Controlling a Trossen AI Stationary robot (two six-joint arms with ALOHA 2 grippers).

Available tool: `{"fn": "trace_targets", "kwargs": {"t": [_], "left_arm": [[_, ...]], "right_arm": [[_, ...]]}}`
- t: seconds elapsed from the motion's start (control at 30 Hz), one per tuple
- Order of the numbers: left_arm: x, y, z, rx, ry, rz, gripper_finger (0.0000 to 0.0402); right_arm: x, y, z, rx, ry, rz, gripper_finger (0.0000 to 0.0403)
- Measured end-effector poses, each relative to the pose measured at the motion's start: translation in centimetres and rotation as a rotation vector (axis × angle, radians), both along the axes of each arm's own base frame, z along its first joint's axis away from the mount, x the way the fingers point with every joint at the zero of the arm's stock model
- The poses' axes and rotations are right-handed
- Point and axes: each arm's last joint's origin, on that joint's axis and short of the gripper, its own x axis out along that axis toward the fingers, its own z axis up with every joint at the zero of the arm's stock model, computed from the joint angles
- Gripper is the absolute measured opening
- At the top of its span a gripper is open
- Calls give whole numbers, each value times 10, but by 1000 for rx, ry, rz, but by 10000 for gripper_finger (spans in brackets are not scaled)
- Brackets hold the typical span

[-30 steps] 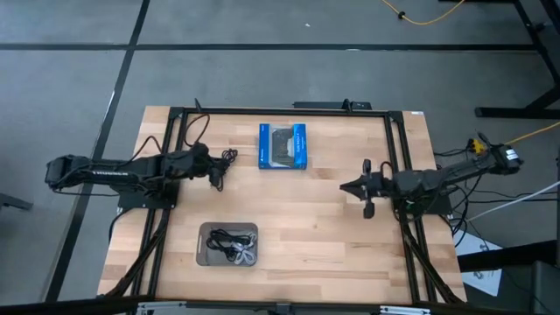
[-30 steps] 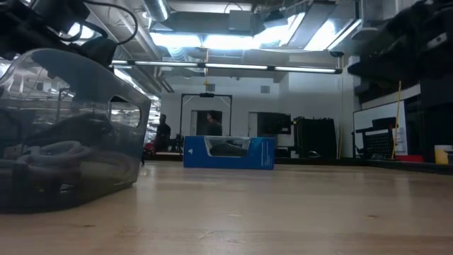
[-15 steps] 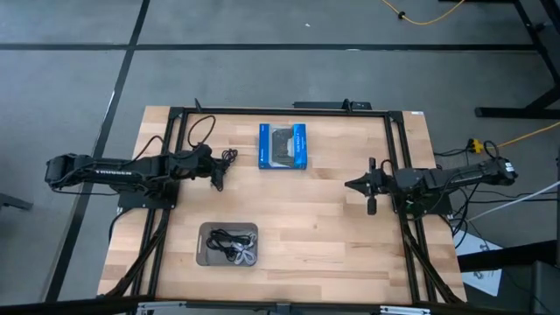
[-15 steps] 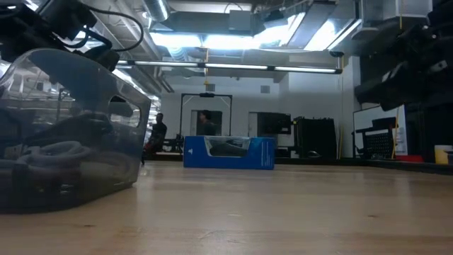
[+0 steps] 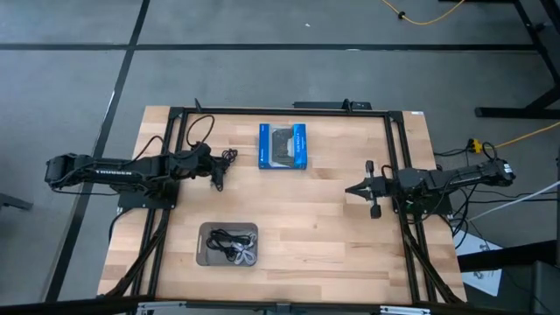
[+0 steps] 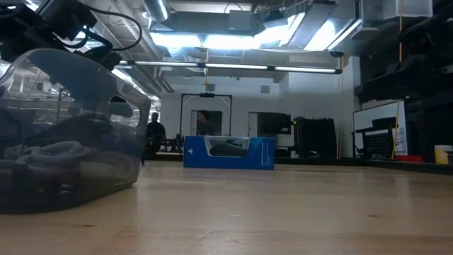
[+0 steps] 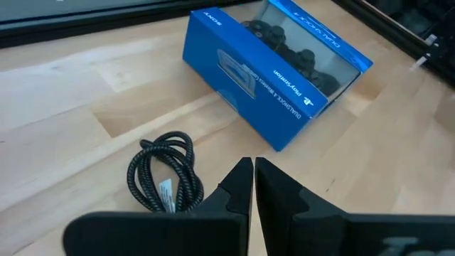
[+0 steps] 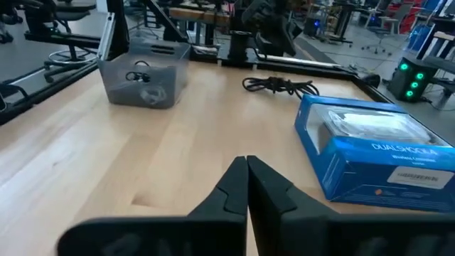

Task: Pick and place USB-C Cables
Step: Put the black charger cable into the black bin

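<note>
A black braided USB-C cable (image 7: 165, 178) lies coiled on the wood beside the blue box (image 7: 274, 71); it also shows in the high view (image 5: 229, 157) and the right wrist view (image 8: 279, 85). My left gripper (image 7: 249, 163) is shut and hovers just beside this cable, touching nothing; in the high view it (image 5: 219, 170) is at the table's far left. The clear tray (image 5: 228, 244) near the near edge holds several coiled cables, black ones and a light one (image 5: 246, 255). My right gripper (image 8: 247, 162) is shut and empty, over the table's right side (image 5: 350, 188).
The blue-edged box (image 5: 283, 146) with a dark window stands near the far edge, centre. A black frame (image 5: 398, 149) runs round the table. The tray (image 6: 71, 134) fills the low view's left. Bare wood (image 5: 324, 227) lies between tray and right arm. People (image 6: 154, 132) stand far behind.
My right gripper has turned a little but barely shifted. The cable beside the left gripper and the tray have stayed where they were.
</note>
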Motion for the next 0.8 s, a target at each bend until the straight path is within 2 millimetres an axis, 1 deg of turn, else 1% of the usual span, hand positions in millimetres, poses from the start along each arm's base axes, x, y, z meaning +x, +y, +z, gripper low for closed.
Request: {"fn": "trace_targets", "kwargs": {"t": [0.17, 0.27, 0.37, 0.43, 0.5, 0.57, 0.63, 0.7, 0.8], "left_arm": [[0, -1, -1, -25, -5, -20, 12], [0, -2, -6, -121, 6, -28, 12], [-2, -3, -12, -209, 29, 28, 12], [-3, -1, -15, -216, 35, 108, 12], [-2, 1, -14, -214, 41, 135, 12], [3, 3, -3, -197, 32, 122, 12], [11, 5, 12, -167, 38, 94, 11], [17, 7, 26, -139, 109, 81, 11], [24, 12, 44, -130, 269, 83, 11]], "right_arm": [[0, 0, 0, 39, 1, -7, 10], [0, 0, 0, 64, 2, -11, 18], [0, 0, 0, 76, 3, -13, 20], [0, 0, 0, 73, 3, -13, 19], [0, 0, 0, 59, 2, -11, 18], [0, 0, 0, 53, 3, -10, 17], [0, 0, 0, 53, 2, -10, 17], [0, 0, 0, 53, 2, -9, 17], [0, 0, 0, 55, 2, -10, 16]]}}
